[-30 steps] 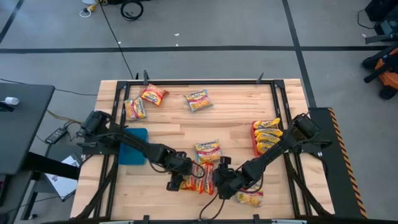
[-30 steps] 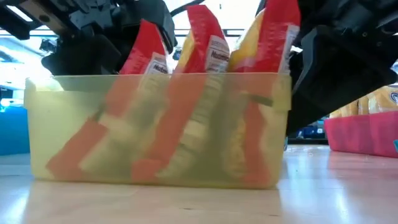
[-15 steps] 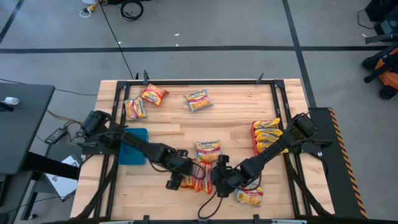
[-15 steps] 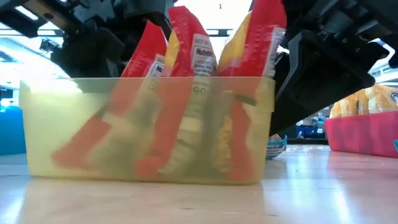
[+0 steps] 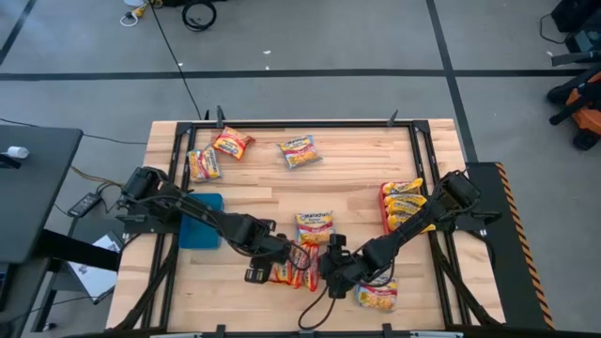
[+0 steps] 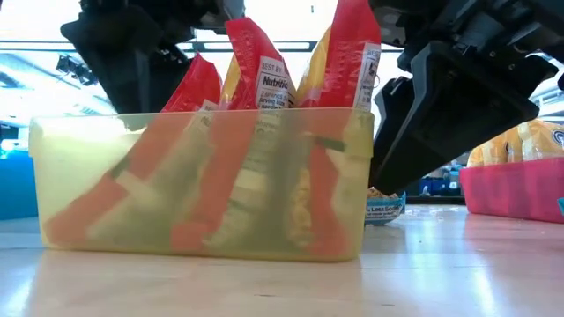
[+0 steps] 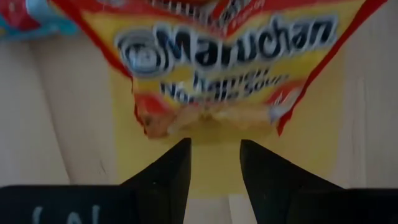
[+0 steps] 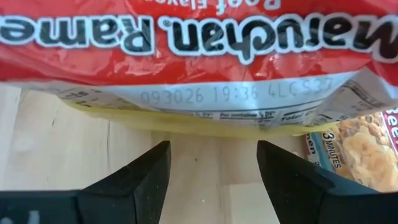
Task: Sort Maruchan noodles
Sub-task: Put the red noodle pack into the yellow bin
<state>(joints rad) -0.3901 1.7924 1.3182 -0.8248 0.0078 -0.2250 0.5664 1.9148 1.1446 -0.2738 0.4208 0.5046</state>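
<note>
While the red-orange Maruchan packets (image 6: 256,132) stood leaning in the yellow tray (image 6: 203,189) near the table's front edge, both the left gripper (image 5: 255,274) and right gripper (image 5: 331,272) flanked it open-jawed and empty, and each packet looked light, crinkly, slippery, best pinched at its crimped edge.

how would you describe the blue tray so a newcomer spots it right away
Look at the left side of the wooden table, partly under the left arm. The blue tray lies flat there, with no packets showing on its visible part, unlike the red tray on the right edge, which holds a row of noodle packets.
</note>
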